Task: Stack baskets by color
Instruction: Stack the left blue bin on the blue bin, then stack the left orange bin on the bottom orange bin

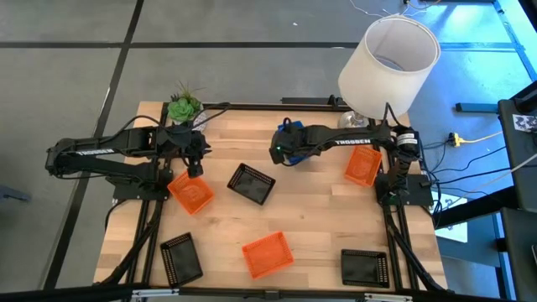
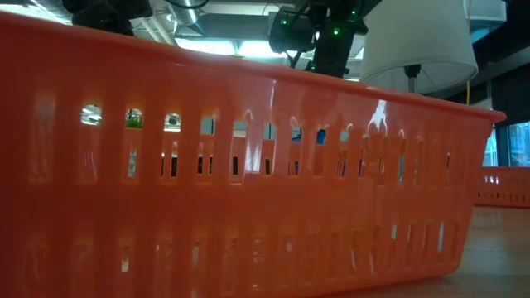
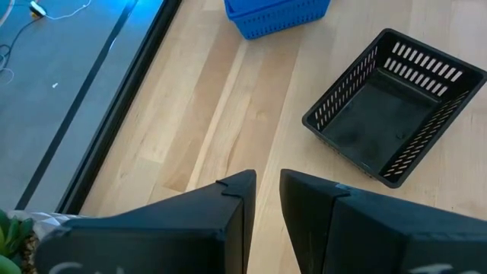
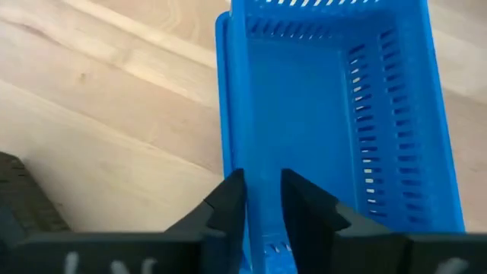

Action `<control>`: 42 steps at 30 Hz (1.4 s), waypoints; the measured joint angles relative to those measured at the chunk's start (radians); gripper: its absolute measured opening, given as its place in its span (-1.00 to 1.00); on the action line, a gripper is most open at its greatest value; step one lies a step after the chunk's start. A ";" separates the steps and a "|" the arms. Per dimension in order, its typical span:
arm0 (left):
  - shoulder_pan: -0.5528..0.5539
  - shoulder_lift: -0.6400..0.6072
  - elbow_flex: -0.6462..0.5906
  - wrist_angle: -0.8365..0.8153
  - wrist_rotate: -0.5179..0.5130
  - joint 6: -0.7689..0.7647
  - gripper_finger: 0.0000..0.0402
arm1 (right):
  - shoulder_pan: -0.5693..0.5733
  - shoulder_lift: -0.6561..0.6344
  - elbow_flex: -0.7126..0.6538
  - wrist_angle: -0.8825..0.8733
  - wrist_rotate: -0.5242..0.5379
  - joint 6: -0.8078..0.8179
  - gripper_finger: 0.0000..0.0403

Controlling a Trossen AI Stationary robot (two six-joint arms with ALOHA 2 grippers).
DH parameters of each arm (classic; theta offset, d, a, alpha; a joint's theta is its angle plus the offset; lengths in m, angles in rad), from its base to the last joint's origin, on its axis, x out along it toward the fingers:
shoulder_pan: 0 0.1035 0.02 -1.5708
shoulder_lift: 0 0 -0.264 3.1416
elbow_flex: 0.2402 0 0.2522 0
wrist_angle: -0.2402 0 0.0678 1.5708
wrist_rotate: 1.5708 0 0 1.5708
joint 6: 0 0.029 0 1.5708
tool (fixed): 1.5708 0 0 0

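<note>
Table stock as I see it from my station: 3 orange baskets, 3 black baskets, 1 blue stack.

- Blue baskets (image 1: 289, 144) — nested at the table's far middle, under my right gripper (image 4: 262, 190). Its fingers straddle the near wall of the top basket with a narrow gap; I cannot tell whether they pinch the wall or stand just clear of it.
- Orange basket (image 1: 190, 191) — left side, just below my left gripper (image 3: 268, 186), whose fingers stand slightly apart and hold nothing.
- Orange basket (image 1: 362, 165) — right side, partly under the right arm.
- Orange basket (image 1: 268, 254) — near middle, filling the low view.
- Black basket (image 1: 251, 184) — centre, tilted.
- Black basket (image 1: 181, 258) — near left corner.
- Black basket (image 1: 365, 268) — near right corner.
- Small plant (image 1: 184, 106) — far left corner; white lamp shade (image 1: 388, 63) — far right.
</note>
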 joint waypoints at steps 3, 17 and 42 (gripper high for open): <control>0.000 0.000 0.000 0.000 0.000 0.000 -0.73 | -0.010 -0.008 0.002 -0.005 -0.043 -0.009 -0.52; 0.000 0.000 0.000 -0.028 0.015 -0.027 -0.73 | 0.066 -0.023 0.208 -0.080 0.074 -0.205 -0.51; -0.311 0.000 0.000 -0.286 0.434 -0.665 -0.73 | 0.513 -0.059 0.489 -0.337 0.247 -0.546 -0.51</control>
